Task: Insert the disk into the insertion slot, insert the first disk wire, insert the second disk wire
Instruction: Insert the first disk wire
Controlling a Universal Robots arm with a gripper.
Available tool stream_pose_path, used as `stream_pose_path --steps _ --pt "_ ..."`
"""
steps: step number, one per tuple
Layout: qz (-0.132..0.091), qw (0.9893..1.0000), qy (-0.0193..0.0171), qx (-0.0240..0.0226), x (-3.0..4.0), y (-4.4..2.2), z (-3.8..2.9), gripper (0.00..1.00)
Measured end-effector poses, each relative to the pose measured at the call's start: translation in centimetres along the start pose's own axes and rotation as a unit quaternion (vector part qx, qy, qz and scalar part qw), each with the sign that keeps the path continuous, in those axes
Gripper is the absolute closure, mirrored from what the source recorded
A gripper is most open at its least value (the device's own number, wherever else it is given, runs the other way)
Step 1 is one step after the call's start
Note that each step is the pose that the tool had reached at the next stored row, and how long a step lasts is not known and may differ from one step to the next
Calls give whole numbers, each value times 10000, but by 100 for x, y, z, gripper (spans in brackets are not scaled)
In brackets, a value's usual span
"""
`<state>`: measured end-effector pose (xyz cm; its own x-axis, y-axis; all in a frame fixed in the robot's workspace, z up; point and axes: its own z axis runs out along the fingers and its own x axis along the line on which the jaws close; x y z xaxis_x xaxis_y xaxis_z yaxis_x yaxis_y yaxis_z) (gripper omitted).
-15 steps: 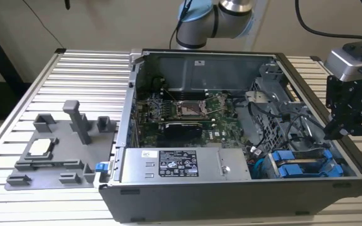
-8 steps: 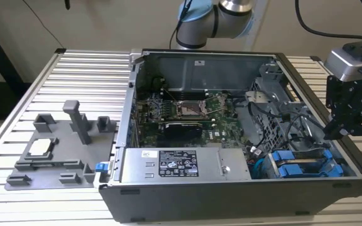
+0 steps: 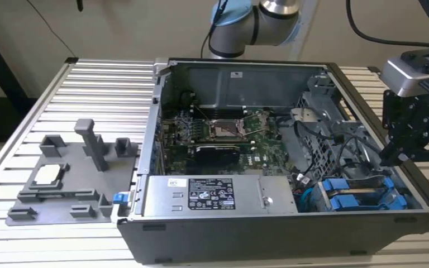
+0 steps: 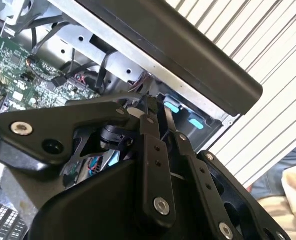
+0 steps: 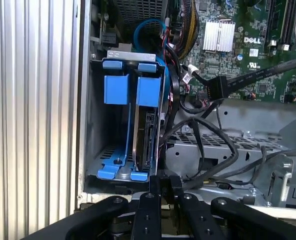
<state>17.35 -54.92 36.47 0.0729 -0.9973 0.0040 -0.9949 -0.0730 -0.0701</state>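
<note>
I have the tool point(image 5: 165, 184) hanging just outside the open computer case point(image 3: 274, 234), over its side wall. In both wrist views its fingers point(image 4: 149, 120) look drawn close together, and something thin seems to be gripped between them.

Straight ahead of the fingertips is the insertion slot point(image 5: 93, 130), the grey sheet-metal cage with a perforated floor. The disk point(image 5: 149, 132) sits inside it, standing on edge, with its thin side and dark circuit board facing me. Its long axis runs directly away from the tool, into the case. The broad blue tab of its frame is at the far end and a smaller blue foot is at the near end, just beyond the fingertips. A second blue frame point(image 5: 116, 90) stands parallel to it in the same cage, on the side toward the slatted worktop point(image 5: 32, 100). I cannot tell whether that frame carries a drive.

On the disk's other side, toward the motherboard point(image 5: 248, 55), a bundle of black wires loops over the neighbouring metal bracket. One flat black cable ends in a loose connector point(image 5: 219, 89) that hangs free, apart from the disk. A blue cable point(image 5: 142, 27) curls behind the far end of the cage. The tool hides the disk's near edge, so I cannot tell whether any wire is plugged into it.
</note>
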Motion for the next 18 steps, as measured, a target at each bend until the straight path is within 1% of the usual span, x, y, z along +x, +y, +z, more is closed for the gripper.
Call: stream_pose_path --steps 2,5,8,10,13,15,17,18 --pt "4 10000 0 -2 4 39 2 81" --pt "9 10000 1 -3 29 100 9 81" --pt "15 10000 -9 -2 60 137 19 81" --pt "23 10000 -30 -1 73 153 30 81" --pt "34 9999 -99 4 95 160 37 81" --pt "41 9999 -129 6 134 165 44 81" --pt "43 9999 -136 7 169 169 53 81" --pt "43 9999 -138 7 173 171 63 81"
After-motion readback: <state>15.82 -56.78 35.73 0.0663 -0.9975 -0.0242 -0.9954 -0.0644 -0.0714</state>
